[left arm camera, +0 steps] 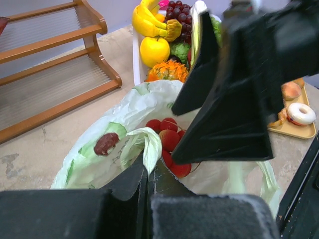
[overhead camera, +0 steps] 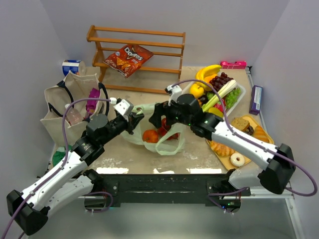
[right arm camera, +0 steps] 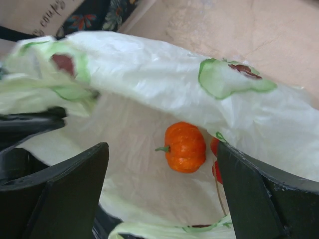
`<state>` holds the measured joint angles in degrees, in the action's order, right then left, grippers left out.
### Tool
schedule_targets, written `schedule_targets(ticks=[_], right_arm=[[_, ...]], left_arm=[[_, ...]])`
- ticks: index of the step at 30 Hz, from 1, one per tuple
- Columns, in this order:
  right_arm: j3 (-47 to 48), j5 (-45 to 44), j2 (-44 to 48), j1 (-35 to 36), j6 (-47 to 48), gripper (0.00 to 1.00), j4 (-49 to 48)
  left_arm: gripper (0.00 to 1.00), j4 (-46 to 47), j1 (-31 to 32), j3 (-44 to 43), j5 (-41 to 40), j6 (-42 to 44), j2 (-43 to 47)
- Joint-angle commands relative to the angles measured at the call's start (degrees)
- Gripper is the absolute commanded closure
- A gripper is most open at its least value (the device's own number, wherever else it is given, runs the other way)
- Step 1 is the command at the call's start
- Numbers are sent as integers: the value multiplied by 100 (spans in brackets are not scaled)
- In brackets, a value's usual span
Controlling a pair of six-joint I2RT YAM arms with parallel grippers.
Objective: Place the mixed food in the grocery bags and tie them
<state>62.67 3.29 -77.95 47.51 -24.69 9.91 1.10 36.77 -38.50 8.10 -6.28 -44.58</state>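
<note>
You've got plastic bag [overhead camera: 172,144] mid surface [overhead camera: 149,97], pumpkin [right arm camera: 185,148] in it, tote [overhead camera: 55,117] to its left, rack [overhead camera: 137,32] behind with snack packet [overhead camera: 128,59] on it, fruit tray [overhead camera: 242,92] back right, bread tray [overhead camera: 268,133] right of bag

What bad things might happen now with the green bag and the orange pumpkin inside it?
The left tool pinches only a thin fold of the crinkly pale green plastic bag. That fold might slip out or tear, and the mouth would flop shut. The right tool stands open right at the bag's mouth, so it might snag the plastic and tug the small orange pumpkin and the red round fruits out.
</note>
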Motion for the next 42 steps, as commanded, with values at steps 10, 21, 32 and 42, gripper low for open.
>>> schedule_targets(ticks=[10, 21, 32, 42], right_arm=[[-247, -1277, 1845, -1989, 412, 1, 1626], [-432, -1129, 950, -3889, 123, 1, 1322], [25, -1358, -466, -4487, -370, 6, 196], [324, -1287, -1283, -4505, -405, 15, -481]], left_arm=[[100, 136, -39, -131, -28, 57, 89], [100, 127, -30, -131, 7, 57, 195], [100, 127, -30, -131, 52, 48, 204], [100, 136, -21, -131, 95, 48, 177]])
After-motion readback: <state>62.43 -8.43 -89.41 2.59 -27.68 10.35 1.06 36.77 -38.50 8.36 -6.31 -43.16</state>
